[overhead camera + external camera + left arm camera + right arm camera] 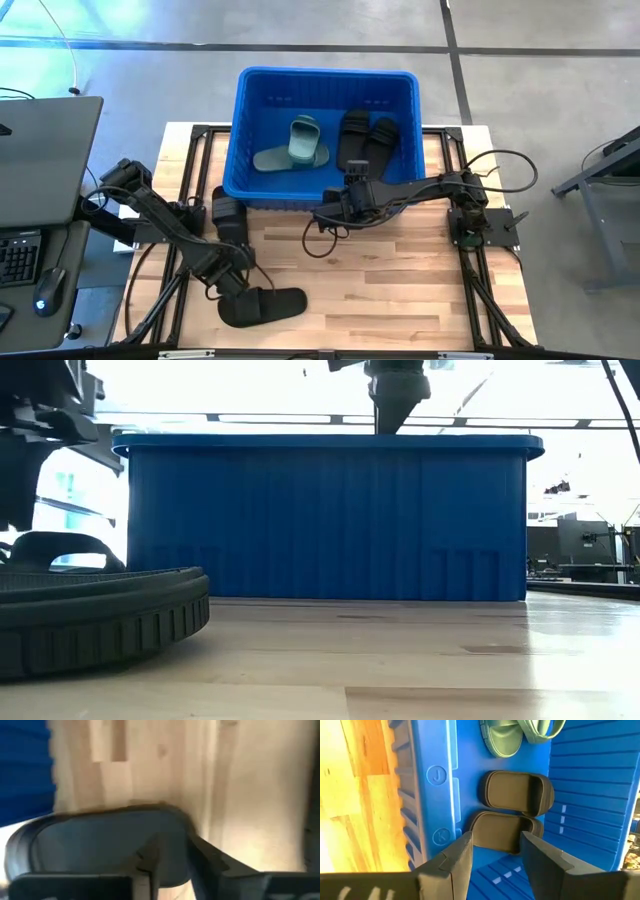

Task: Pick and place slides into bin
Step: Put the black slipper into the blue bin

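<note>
The blue bin (250,150) stands at the table's far middle. Two green slides (296,148) and two black slides (365,138) lie on its floor. One black slide (262,306) lies flat on the table at the near left. Another black slide (228,215) lies by the bin's near left corner. My left gripper (232,285) is low over the near slide's left end, with its fingers slightly apart (160,880). My right gripper (345,192) is open and empty above the bin's near wall. In its wrist view (492,855) it looks down on the black pair (517,790). My left gripper comes down from above onto the near black slide (100,840). I cannot tell whether the fingers touch it. The slide lies with its sole flat on the table (100,615).
A black cable (320,240) hangs in a loop from my right gripper, above the wood in front of the bin. A dark monitor (40,150), a keyboard and a mouse (48,290) sit off the table's left edge. Bare wood (400,290) lies at the near right.
</note>
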